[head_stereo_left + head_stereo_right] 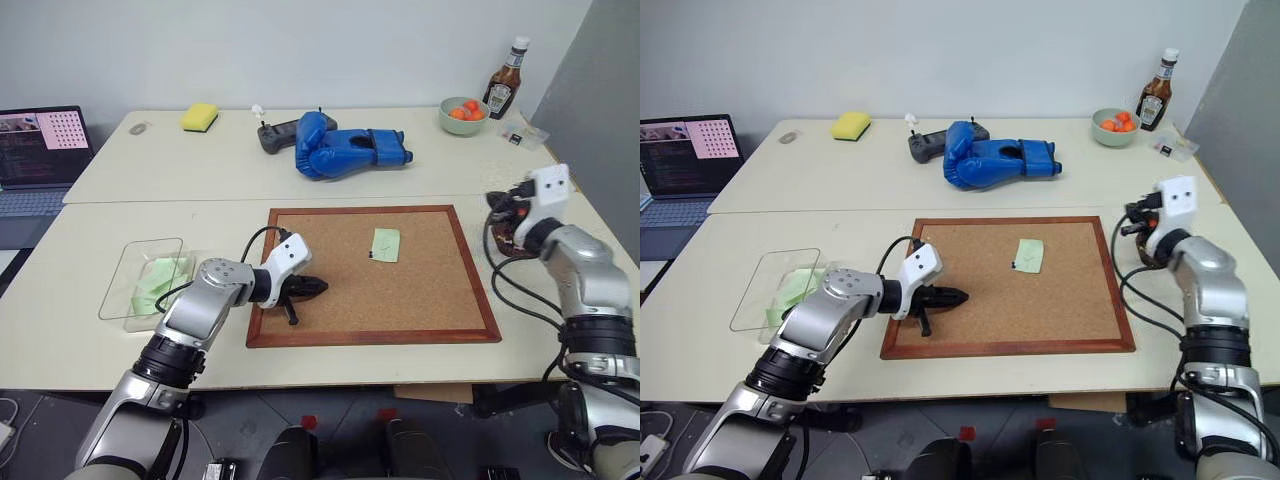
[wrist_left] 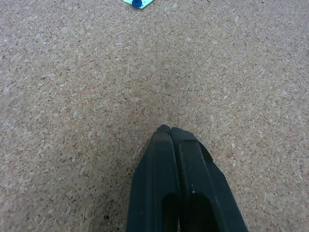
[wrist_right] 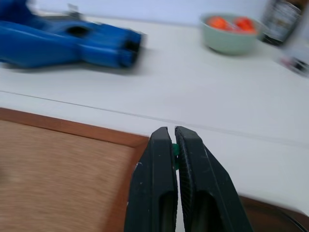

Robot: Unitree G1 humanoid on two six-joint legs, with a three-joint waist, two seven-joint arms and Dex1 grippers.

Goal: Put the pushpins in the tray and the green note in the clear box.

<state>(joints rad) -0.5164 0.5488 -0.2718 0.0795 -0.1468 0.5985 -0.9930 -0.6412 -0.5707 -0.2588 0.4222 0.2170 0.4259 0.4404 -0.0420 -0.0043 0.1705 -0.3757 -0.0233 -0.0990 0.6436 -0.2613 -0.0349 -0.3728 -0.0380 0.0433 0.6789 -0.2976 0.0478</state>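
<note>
A pale green note (image 1: 386,244) lies on the cork board (image 1: 420,300), held at one corner by a dark blue pushpin (image 2: 137,3). My left gripper (image 1: 305,288) rests shut and empty over the board's left part, well short of the note. My right gripper (image 3: 170,131) hovers beyond the board's far right corner, shut on a tiny green pushpin (image 3: 175,150). Under that hand, partly hidden by cables, sits the dark brown tray (image 1: 505,243). The clear box (image 1: 120,280) stands left of the board with pale green paper (image 1: 158,282) inside.
On the far table lie a blue boxing glove (image 1: 345,150), a grey controller (image 1: 277,135) and a yellow sponge (image 1: 200,117). A bowl of orange fruit (image 1: 463,115) and a sauce bottle (image 1: 505,85) stand at the back right. A laptop (image 1: 40,150) is at far left.
</note>
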